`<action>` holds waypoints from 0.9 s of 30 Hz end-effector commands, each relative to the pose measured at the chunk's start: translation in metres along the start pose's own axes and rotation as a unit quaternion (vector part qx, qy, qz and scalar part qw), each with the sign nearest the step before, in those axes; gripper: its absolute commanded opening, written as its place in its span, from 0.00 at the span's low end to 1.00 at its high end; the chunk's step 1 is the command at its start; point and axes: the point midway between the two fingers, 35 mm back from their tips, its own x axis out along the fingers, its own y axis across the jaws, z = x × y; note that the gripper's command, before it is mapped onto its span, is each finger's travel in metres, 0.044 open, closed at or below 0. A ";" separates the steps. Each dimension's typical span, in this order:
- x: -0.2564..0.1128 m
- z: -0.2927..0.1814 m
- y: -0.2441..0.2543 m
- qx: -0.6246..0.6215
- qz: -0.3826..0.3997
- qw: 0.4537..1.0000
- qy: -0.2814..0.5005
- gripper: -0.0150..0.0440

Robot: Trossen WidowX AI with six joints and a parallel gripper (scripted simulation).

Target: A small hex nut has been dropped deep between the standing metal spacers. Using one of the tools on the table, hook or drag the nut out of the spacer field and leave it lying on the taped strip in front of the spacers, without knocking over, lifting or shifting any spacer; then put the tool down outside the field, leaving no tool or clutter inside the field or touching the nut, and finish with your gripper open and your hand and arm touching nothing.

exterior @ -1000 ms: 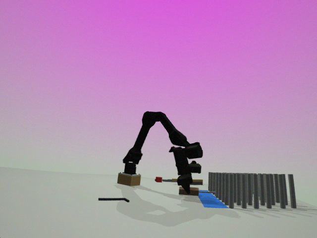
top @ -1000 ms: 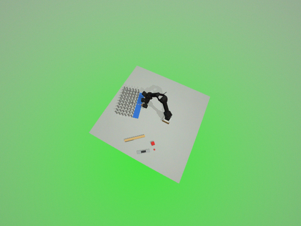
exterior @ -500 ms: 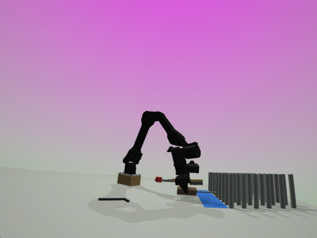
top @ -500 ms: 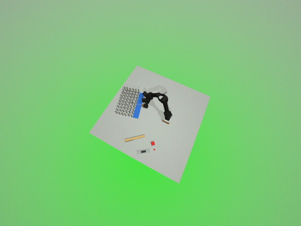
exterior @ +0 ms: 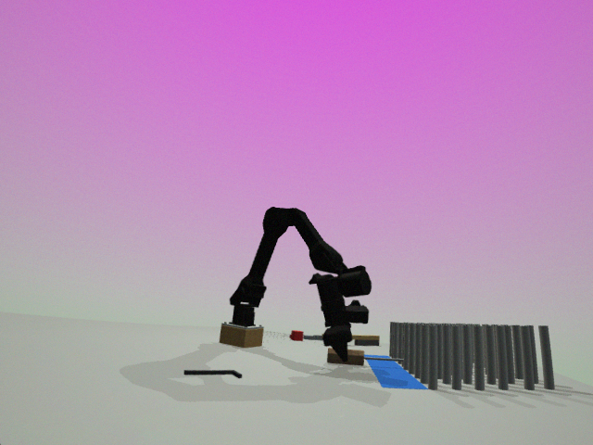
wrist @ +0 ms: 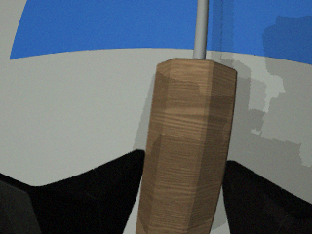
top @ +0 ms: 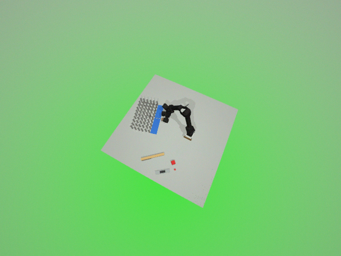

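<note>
My gripper (exterior: 343,359) (wrist: 184,164) is shut on the octagonal wooden handle (exterior: 355,357) (wrist: 187,117) of a tool, low over the table in front of the strip. The tool's thin grey rod (top: 157,118) (exterior: 378,358) (wrist: 201,29) runs from the handle across the blue taped strip (top: 154,128) (exterior: 399,380) (wrist: 97,29) to the front of the spacer field. The rod's far end is hidden or too small to make out among the spacers. The grey metal spacers (exterior: 479,356) stand upright in rows behind the strip. The nut cannot be made out in any view.
A black bent key (exterior: 208,372) lies on the table by the arm. On the far side lie a yellowish wooden bar (top: 152,156), a grey piece with a black middle (top: 162,171), a red block (top: 172,162) (exterior: 296,335) and a small red piece (top: 174,169).
</note>
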 end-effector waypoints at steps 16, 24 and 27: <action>-0.004 -0.013 0.001 -0.002 0.000 1.000 0.000 0.25; -0.005 -0.018 0.000 -0.002 0.000 1.000 0.000 0.25; -0.006 -0.020 0.000 -0.002 0.000 1.000 0.001 0.25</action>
